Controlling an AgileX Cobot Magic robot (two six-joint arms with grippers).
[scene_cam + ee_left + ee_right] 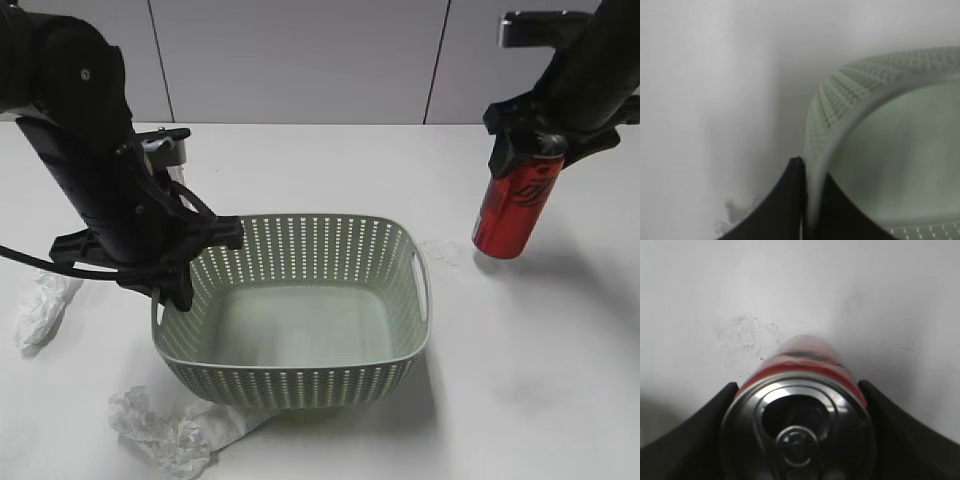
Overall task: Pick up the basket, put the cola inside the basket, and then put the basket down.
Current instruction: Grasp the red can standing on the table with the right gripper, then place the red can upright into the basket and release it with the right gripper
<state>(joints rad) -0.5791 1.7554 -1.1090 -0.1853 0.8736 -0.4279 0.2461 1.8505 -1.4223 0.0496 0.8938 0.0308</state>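
Observation:
The pale green slotted basket (300, 385) sits at the middle of the white table. My left gripper (175, 290) is shut on the basket's left wall, one finger inside and one outside. The left wrist view shows the basket wall (840, 100) pinched between the left gripper's black fingers (812, 185). My right gripper (535, 150) is shut on the top of the red cola can (510, 210), which hangs tilted to the right of the basket, its base at or just above the table. In the right wrist view the cola's silver top (800, 425) fills the space between the right gripper's fingers (797, 390).
Crumpled white paper lies at the left edge (40, 305) and at the basket's front left corner (170, 430). Faint dark scuff marks lie on the table between basket and can. A silver object (165, 150) stands behind my left arm.

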